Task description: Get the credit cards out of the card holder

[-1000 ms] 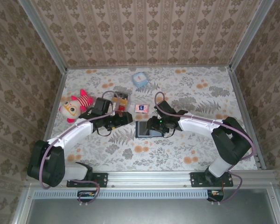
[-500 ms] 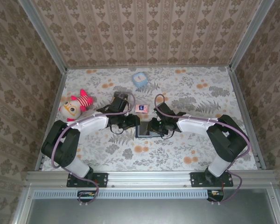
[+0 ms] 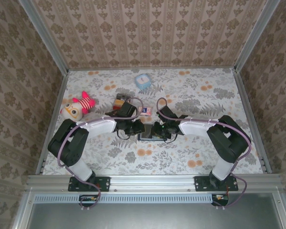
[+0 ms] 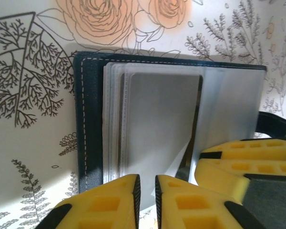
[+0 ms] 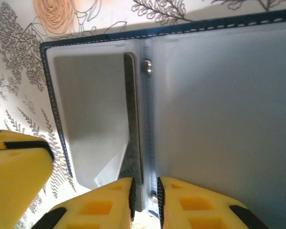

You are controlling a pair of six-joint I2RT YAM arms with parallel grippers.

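The card holder [image 3: 148,133] lies open on the floral cloth, navy rim [image 4: 81,119] outside, grey-blue sleeves [image 5: 219,109] inside. My left gripper [image 3: 141,129] sits at its left side. Its yellow fingers [image 4: 109,202] stand almost together with the edge of a clear sleeve [image 4: 157,119] between the pads. A corner of that sleeve is lifted. My right gripper [image 3: 157,130] is shut over the riveted centre seam [image 5: 146,119]; its fingers [image 4: 248,160] also appear in the left wrist view. The credit cards are hidden; only a dark strip [image 5: 132,119] runs beside the seam.
A red-and-tan box [image 3: 122,101] and a small pink-and-white item [image 3: 145,110] lie just behind the grippers. A plush doll [image 3: 76,109] lies at the left, a light blue box [image 3: 143,81] at the back. Patterned walls enclose the table.
My left gripper has moved right from beside the box onto the card holder, and its jaws have closed from wide. The right gripper's jaws have narrowed over the seam.
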